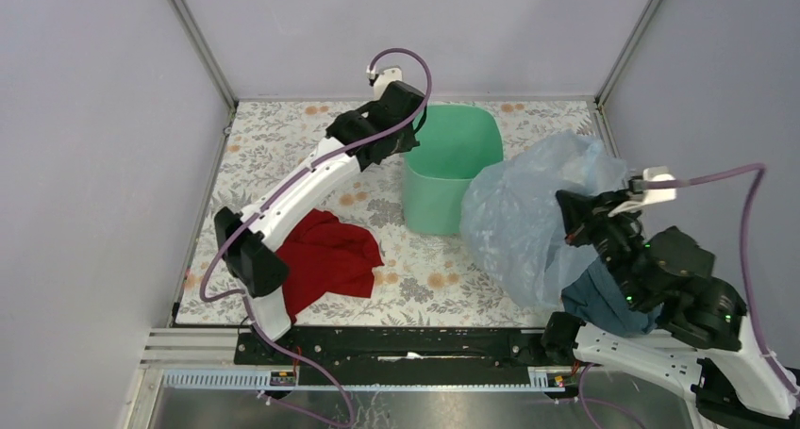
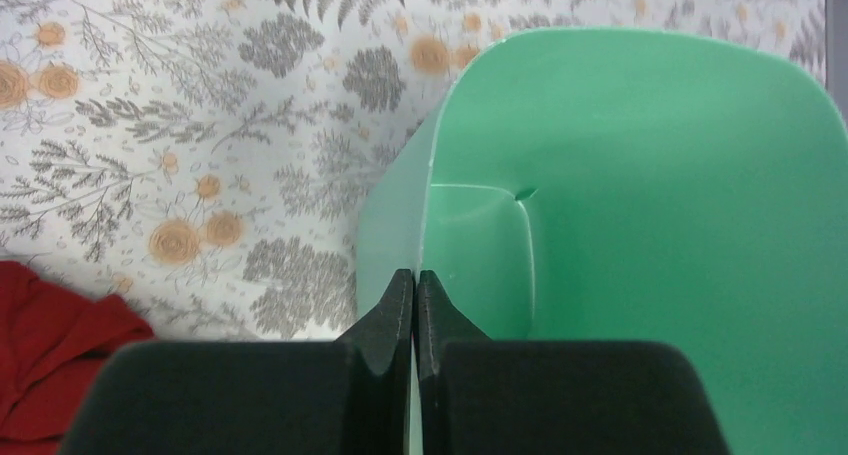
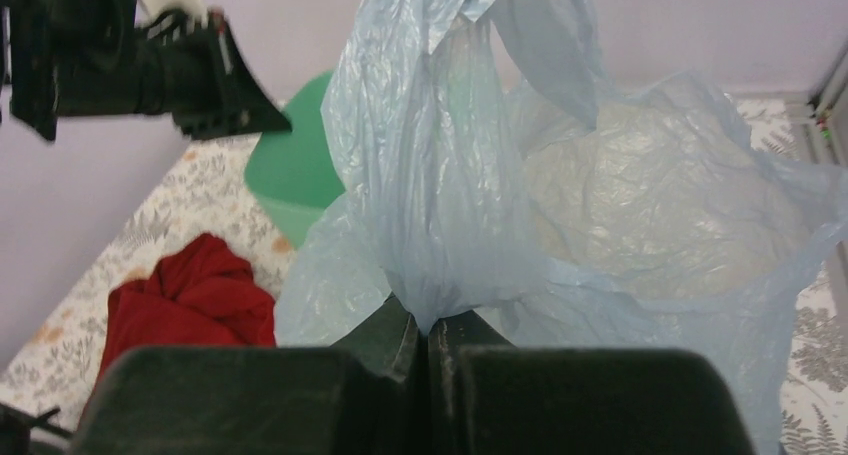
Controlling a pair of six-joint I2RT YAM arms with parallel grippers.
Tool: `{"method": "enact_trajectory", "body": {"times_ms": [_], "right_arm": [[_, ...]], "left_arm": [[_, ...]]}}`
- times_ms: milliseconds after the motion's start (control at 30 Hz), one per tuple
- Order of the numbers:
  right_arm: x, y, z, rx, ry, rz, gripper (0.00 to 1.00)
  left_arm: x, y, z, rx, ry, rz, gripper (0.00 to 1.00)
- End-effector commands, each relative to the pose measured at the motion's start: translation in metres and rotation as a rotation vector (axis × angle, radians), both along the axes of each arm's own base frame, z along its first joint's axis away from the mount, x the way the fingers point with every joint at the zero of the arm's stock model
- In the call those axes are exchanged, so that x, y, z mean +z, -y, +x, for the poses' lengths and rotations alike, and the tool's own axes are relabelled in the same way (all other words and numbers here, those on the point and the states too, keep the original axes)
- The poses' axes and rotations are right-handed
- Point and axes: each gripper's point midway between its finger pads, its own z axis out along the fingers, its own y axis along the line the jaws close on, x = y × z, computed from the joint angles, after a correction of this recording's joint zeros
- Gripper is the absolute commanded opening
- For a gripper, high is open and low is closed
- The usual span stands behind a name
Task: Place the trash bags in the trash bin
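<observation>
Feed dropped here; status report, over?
Left gripper shut on bin rim. Right gripper shut on bag, beside bin, not in. Red cloth left of bin.

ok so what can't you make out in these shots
- trash bag, what if anything is inside: right wrist and top views, cloudy crumpled film.
- dark blue item: top view, mostly under the right arm and the bag.
- trash bin near-right corner: top view, behind the bag.
- red cloth: top view, partly under the left arm.

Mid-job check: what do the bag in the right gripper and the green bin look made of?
The trash bag: thin translucent pale-blue plastic film, crinkled, glossy, pinched in the right gripper. The trash bin: apparently rigid moulded plastic, smooth mint-green walls with a soft sheen.
</observation>
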Motion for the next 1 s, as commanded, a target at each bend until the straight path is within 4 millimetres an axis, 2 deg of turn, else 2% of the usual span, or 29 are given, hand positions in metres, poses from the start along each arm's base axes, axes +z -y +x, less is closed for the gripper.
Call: {"method": "enact_trajectory", "body": {"times_ms": [0,133,300,367,500,667,800,867,967], "right_arm": [[0.033,0.034,0.002,-0.119,0.064,-0.024,0.0],[0.054,0.047,0.002,-0.168,0.106,-0.021,0.0],[0.072,0.046,0.005,-0.18,0.129,-0.013,0.0],[0.077,0.04,0.008,-0.175,0.142,-0.005,0.0],[0.089,0.017,0.018,-0.142,0.163,-0.013,0.0],[0.113,-0.011,0.026,-0.086,0.164,-0.027,0.0],[0.138,-0.037,0.033,-0.021,0.196,-0.055,0.0],[0.153,-0.056,0.036,0.03,0.21,-0.05,0.0],[0.176,-0.09,0.038,0.128,0.25,-0.005,0.0]], "left_arm": [[0.025,0.014,-0.034,-0.191,-0.011,-0.095,0.0],[0.019,0.016,-0.053,-0.266,-0.056,-0.115,0.0],[0.027,0.016,-0.063,-0.313,-0.05,-0.13,0.0],[0.032,0.016,-0.062,-0.322,-0.033,-0.124,0.0],[0.038,0.021,-0.059,-0.362,-0.005,-0.12,0.16],[0.028,0.012,-0.062,-0.364,-0.005,-0.089,0.17],[0.032,-0.002,-0.068,-0.361,0.021,-0.095,0.37],[0.042,-0.01,-0.071,-0.36,0.053,-0.095,0.47],[0.064,-0.022,-0.078,-0.365,0.117,-0.089,0.7]]}}
